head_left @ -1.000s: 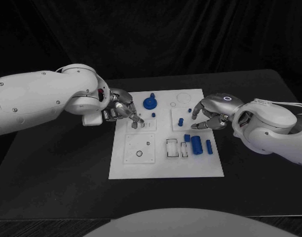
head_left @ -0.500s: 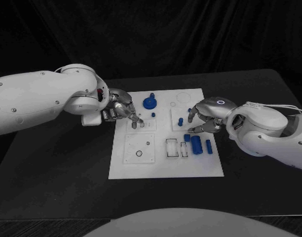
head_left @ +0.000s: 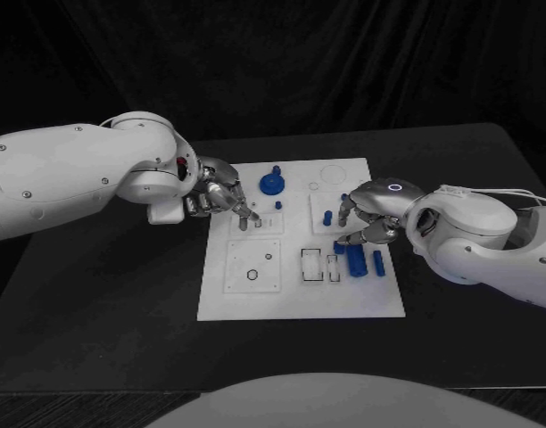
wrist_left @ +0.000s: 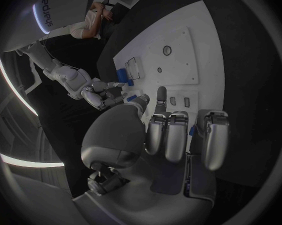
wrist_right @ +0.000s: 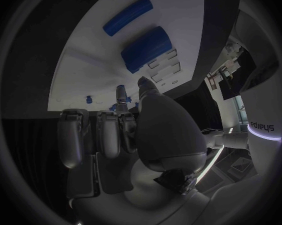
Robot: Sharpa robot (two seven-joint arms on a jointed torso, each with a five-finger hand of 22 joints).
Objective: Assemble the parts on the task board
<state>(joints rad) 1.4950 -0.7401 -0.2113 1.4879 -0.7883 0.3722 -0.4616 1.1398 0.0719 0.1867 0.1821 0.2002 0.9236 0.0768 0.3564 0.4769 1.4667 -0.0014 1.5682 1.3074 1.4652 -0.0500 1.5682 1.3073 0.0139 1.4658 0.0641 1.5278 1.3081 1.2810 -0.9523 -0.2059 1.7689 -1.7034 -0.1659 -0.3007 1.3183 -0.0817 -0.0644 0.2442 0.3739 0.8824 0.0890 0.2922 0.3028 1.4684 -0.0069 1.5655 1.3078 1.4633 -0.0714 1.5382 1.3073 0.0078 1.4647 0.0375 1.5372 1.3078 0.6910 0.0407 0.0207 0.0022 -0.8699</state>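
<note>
From above we see the flat white board lying mid-counter, the left hand curled, empty, at its edge. Our right hand hovers over blue pegs; its wrist camera reveals them as smooth cylinders, nothing visibly held.

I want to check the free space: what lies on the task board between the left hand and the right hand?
In the head view, between the left hand and right hand, the task board carries a small blue peg and another small blue part.
</note>
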